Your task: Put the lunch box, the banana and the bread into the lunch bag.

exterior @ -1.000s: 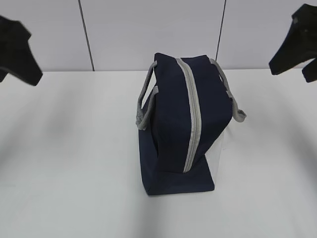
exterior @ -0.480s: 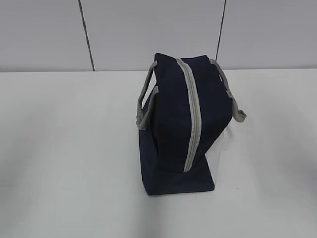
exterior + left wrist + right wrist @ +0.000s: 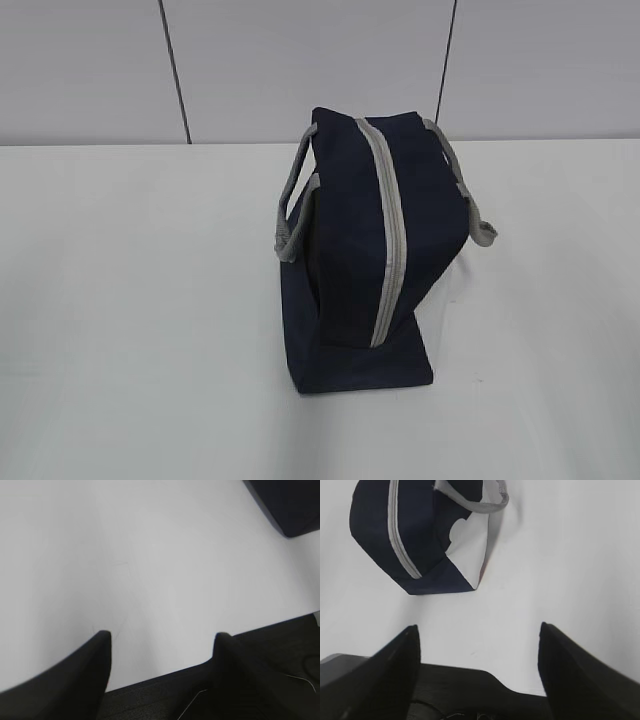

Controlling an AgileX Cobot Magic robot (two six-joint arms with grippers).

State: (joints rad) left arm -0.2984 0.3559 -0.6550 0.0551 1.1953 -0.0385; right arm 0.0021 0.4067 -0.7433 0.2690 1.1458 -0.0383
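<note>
The navy-blue lunch bag (image 3: 365, 250) stands in the middle of the white table, its grey zipper (image 3: 388, 230) closed along the top and its grey rope handles hanging at both sides. It also shows in the right wrist view (image 3: 422, 535), with its white side panel, and as a dark corner in the left wrist view (image 3: 290, 505). My left gripper (image 3: 162, 635) is open and empty above bare table. My right gripper (image 3: 477, 627) is open and empty, short of the bag. Neither gripper shows in the exterior view. The lunch box, banana and bread are out of view.
The white table (image 3: 140, 300) stretches to both sides of the bag. A pale panelled wall (image 3: 300, 60) with dark seams stands behind the table's far edge.
One second ago both arms showed as dark shapes at the upper left and upper right of the exterior view. They have since left that view. The bag has not moved.
</note>
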